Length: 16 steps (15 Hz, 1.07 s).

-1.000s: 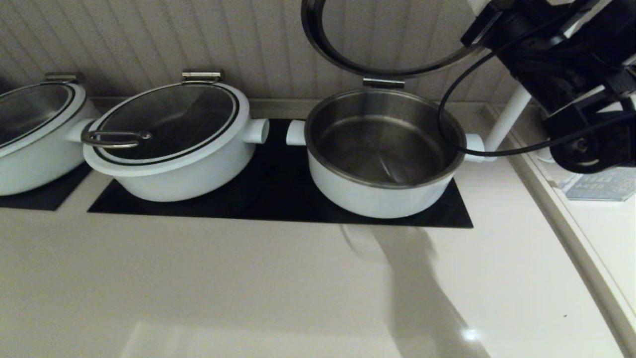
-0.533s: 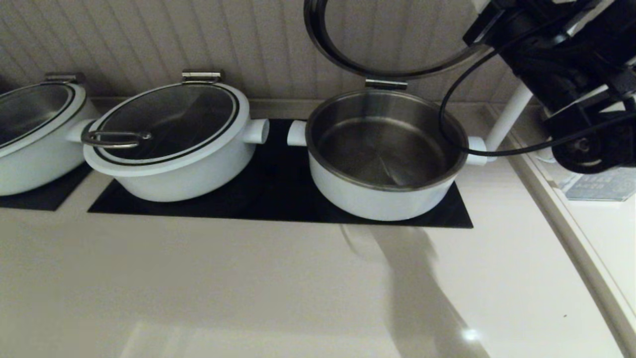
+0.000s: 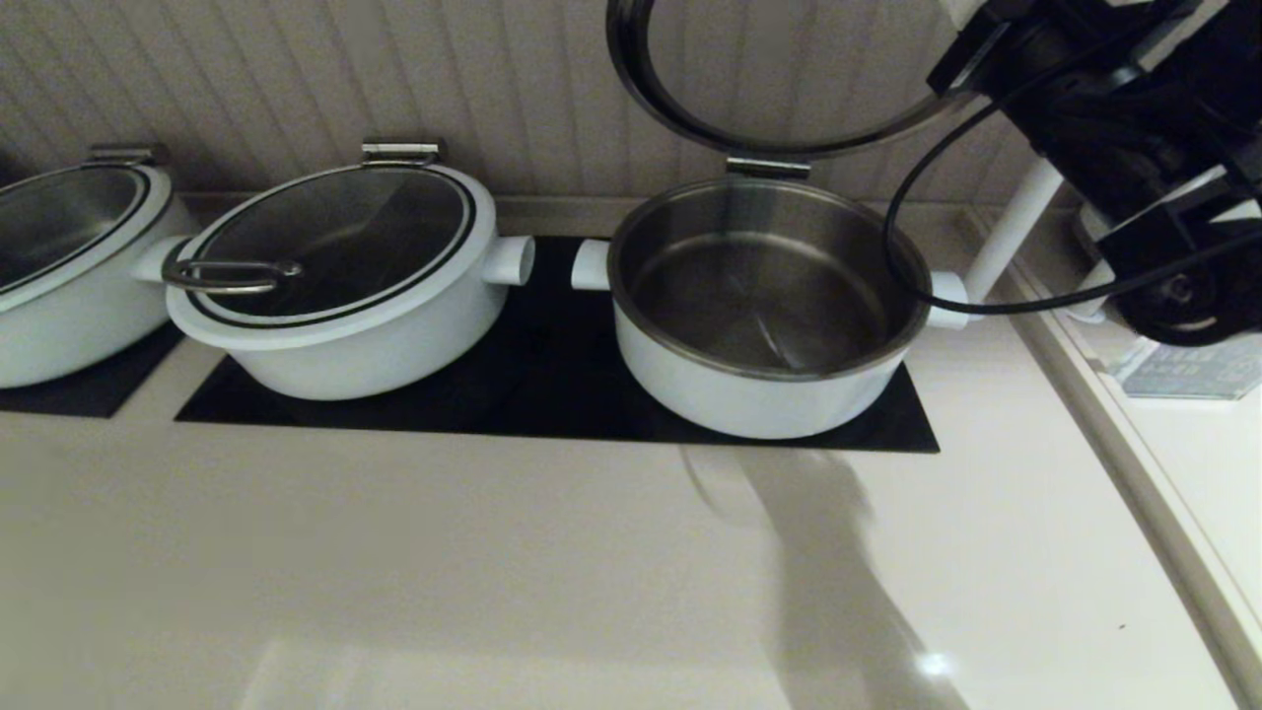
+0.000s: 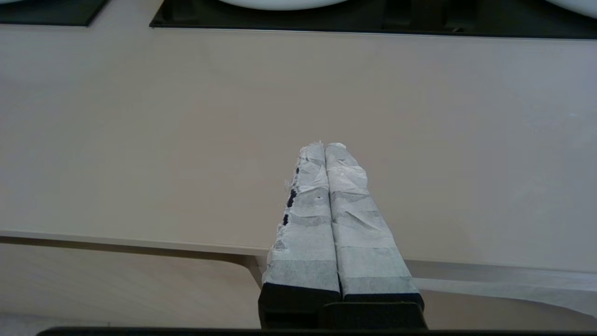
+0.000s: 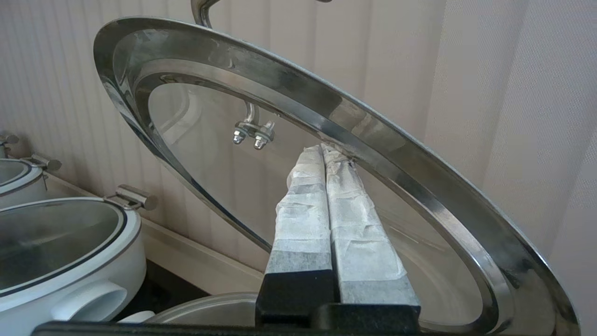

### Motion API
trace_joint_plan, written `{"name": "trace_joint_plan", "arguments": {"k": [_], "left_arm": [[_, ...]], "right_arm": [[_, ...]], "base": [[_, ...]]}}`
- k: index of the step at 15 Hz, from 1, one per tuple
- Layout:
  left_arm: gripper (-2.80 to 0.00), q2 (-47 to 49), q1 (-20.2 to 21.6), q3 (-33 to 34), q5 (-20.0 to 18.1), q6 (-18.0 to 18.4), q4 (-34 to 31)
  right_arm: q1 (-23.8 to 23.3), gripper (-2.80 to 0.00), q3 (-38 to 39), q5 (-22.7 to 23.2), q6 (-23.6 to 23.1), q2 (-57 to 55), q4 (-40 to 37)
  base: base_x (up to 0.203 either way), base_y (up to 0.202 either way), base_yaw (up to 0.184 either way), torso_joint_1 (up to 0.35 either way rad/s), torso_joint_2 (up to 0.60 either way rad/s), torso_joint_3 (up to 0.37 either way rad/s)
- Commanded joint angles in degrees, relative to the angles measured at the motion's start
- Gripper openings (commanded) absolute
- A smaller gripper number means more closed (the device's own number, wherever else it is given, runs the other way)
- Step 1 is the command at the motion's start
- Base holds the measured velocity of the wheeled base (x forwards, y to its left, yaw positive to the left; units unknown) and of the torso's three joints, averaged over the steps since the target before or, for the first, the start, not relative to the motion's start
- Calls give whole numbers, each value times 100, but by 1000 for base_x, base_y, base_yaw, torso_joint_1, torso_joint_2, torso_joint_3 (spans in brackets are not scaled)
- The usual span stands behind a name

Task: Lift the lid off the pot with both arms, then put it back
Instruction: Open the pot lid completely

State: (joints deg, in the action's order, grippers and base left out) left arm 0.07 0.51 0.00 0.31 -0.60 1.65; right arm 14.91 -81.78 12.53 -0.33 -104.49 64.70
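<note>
The lid (image 3: 779, 79) is seen tilted up on edge above the back rim of the pot (image 3: 764, 325), its lower edge close over the steel hinge plate (image 3: 767, 168) at the pot's rear, with the steel bowl left fully uncovered. The lifting step is judged to be at or near its top; what is called for next is a drawing back of the right claw, so that the lid is left standing open above the pot. The right claw (image 5: 325, 148) is shown above the pot and to its right, its taped fingers pressed flat together with no gap, the tips laid against the steel underside edge of the lid rather than clamped round it; the lid is propped, not gripped. The left claw (image 4: 325, 145) is held well in front of the pot, out over the bare desk (image 3: 444, 552), its fingers likewise closed tight on nothing. A second lidded pot (image 3: 335, 286) is seen beside the open one, on the same black mat (image 3: 552, 394).
</note>
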Motion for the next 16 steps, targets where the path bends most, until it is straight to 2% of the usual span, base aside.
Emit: {"name": "trace_joint_plan", "arguments": {"k": [1,7,11,16], "left_arm": [[-280,-7,2,0,4,-2,2],[-280,-7,2,0,4,-2,2],[-280,-7,2,0,4,-2,2],[-280,-7,2,0,4,-2,2]], "right_arm": [[-18,-280,34,4,-2,90,48],[-261,-280,663,4,-20,475,-160],[-269,-280,772,87,-11,567,-199],[-269,-280,1293,94,-3,702,-238]], "base": [[0,0,0,0,0,0],[0,0,0,0,0,0],[0,0,0,0,0,0],[0,0,0,0,0,0]]}}
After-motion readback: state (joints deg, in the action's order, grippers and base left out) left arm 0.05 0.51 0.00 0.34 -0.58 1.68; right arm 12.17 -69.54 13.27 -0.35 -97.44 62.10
